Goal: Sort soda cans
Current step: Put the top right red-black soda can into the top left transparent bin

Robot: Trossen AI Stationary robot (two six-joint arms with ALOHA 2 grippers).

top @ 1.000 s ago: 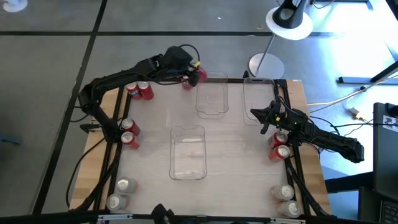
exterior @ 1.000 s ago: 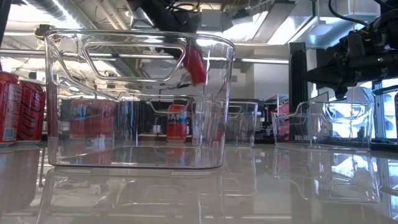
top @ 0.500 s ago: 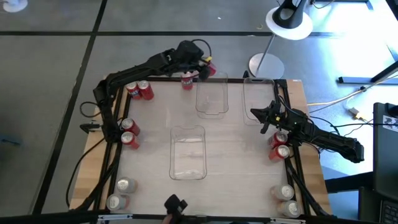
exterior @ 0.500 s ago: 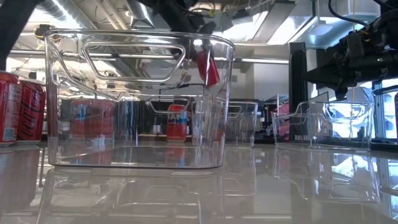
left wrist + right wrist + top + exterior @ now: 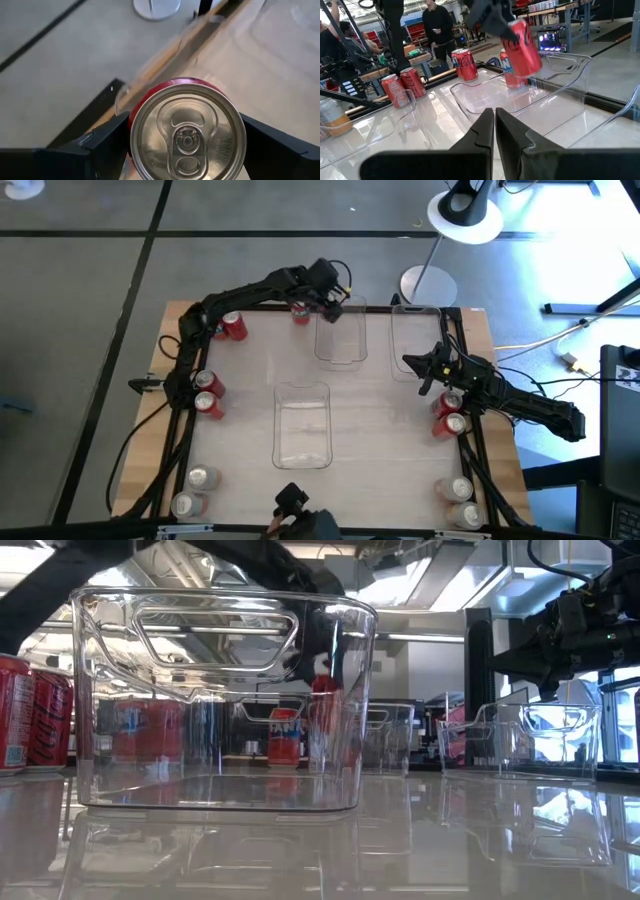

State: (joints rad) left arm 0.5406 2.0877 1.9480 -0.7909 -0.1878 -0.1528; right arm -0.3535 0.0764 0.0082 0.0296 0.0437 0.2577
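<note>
My left gripper (image 5: 331, 298) holds a red soda can (image 5: 525, 46) in the air over the far left corner of the far middle clear bin (image 5: 340, 332). The can's silver top (image 5: 187, 135) faces the left wrist camera. My right gripper (image 5: 412, 365) is shut on nothing and hangs over the far right bin (image 5: 415, 330). More red cans stand on their bases in pairs near the table's edges: far left (image 5: 226, 326), left (image 5: 207, 392) and right (image 5: 448, 415). A single can (image 5: 300, 312) stands just left of the far middle bin. My left gripper pinches the can between its two fingers (image 5: 100, 147), one on each side of the can's wall (image 5: 133, 117) just below the top rim. The fingers slant down from above, coming from the table's far left. The can hangs tilted, clear of bin and table.
A third clear bin (image 5: 302, 423) stands at the table's middle. Silver-topped can pairs stand at the near left (image 5: 195, 490) and near right (image 5: 458, 500) corners. A lamp base (image 5: 428, 283) stands beyond the far edge. People stand in the room behind the table (image 5: 437, 27).
My left gripper has carried the red can downward and slightly toward the table's right edge, over the far middle bin's corner. It has tipped to point more steeply down. The can stays in its hold, lower than before.
</note>
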